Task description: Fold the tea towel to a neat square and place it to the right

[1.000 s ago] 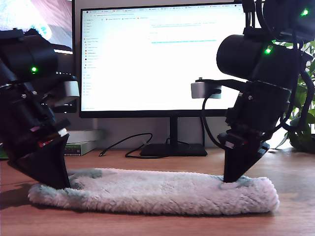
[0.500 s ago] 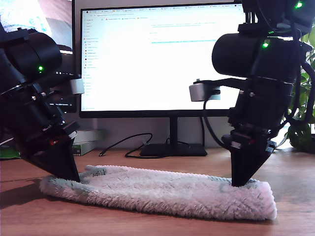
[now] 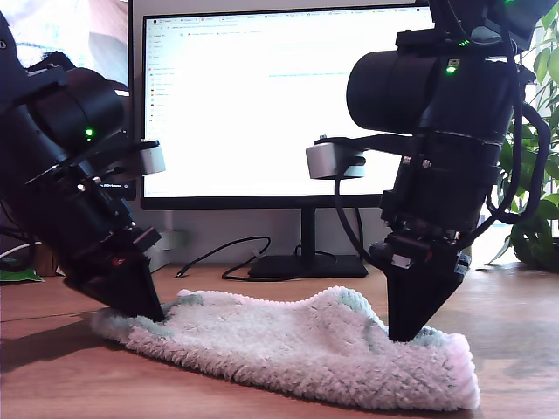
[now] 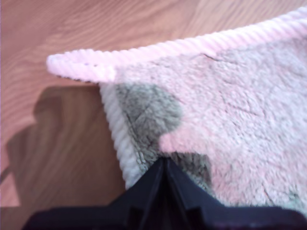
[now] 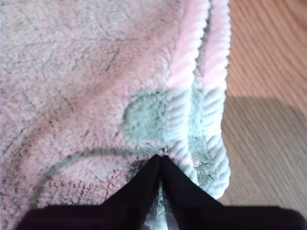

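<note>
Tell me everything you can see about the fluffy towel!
The tea towel is a fluffy, off-white terry cloth with grey-green patches and a thick ribbed corded hem. It lies on the wooden desk in front of the monitor, bunched into a long heap, humped up toward the exterior view's right. My first end effector pinches it near a corner, shut on the pile. My second end effector pinches it beside the doubled hem, where two layers show.

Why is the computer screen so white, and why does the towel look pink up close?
Exterior view: the monitor glares, washing out its text. First wrist view: the tea towel has a pink tint, with a dark shadow on the table. Second wrist view: same pink tint.
</note>
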